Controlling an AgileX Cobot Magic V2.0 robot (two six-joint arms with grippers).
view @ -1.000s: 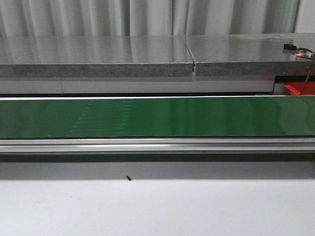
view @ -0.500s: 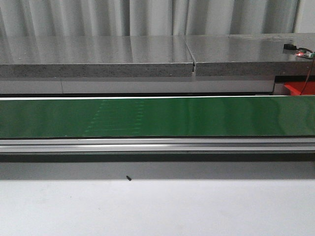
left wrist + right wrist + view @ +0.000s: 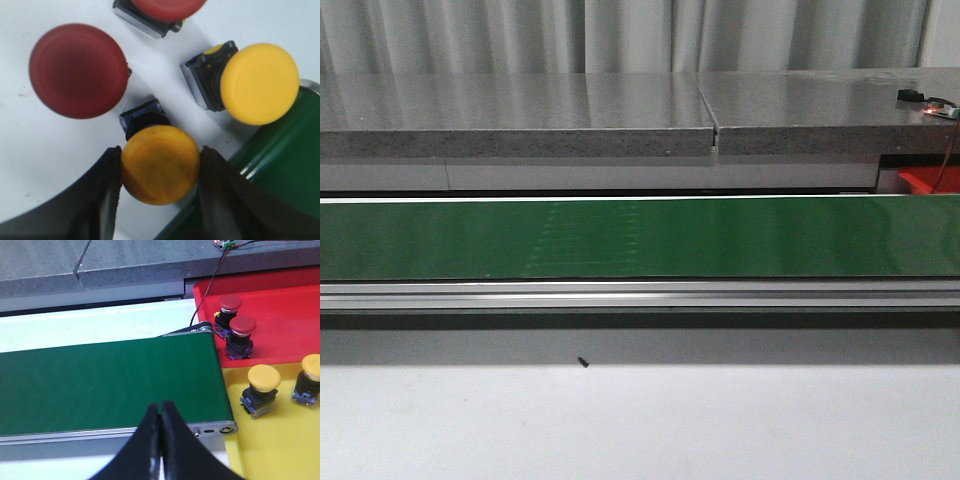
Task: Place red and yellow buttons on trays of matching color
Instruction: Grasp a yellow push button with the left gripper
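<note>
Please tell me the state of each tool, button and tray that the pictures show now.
Left tool: shut on orange-yellow button.
Right tool: shut, empty, above green belt.
Red tray: holds two red buttons.
Yellow tray: holds two yellow buttons.

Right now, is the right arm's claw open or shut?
Shut and empty: the right gripper has its jaws pressed together above the green belt.
</note>
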